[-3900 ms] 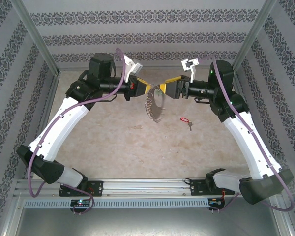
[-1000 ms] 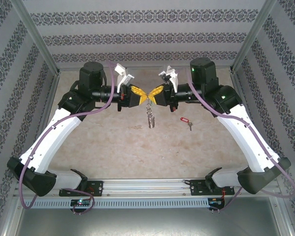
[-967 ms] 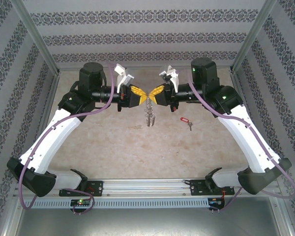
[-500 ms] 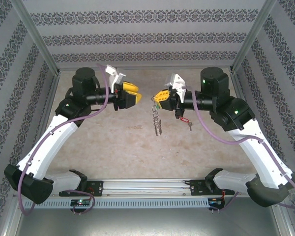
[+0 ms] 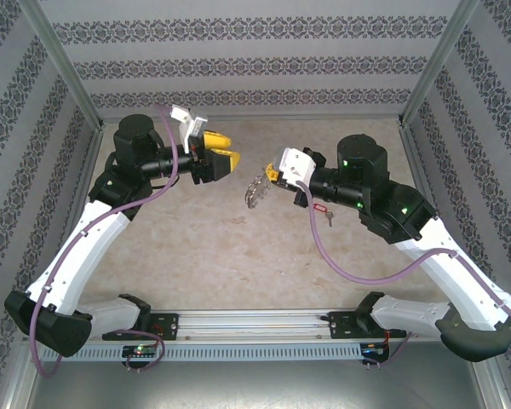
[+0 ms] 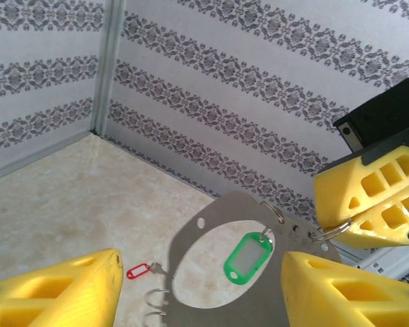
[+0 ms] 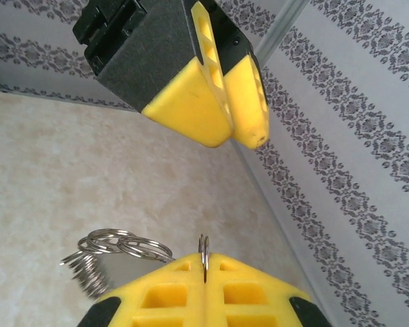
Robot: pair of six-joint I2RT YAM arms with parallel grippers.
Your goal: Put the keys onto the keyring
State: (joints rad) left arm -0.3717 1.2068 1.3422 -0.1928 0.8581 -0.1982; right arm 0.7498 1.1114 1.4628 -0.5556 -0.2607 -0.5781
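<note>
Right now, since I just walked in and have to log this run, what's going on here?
The right pincer is shut on one of the small rings of the keyring and holds it in the air over the table. The left pincer is open and faces it across a gap, gripping nothing. The key with the red tag lies on the table near the right arm, not yet on the ring. A green tag hangs on the keyring.
</note>
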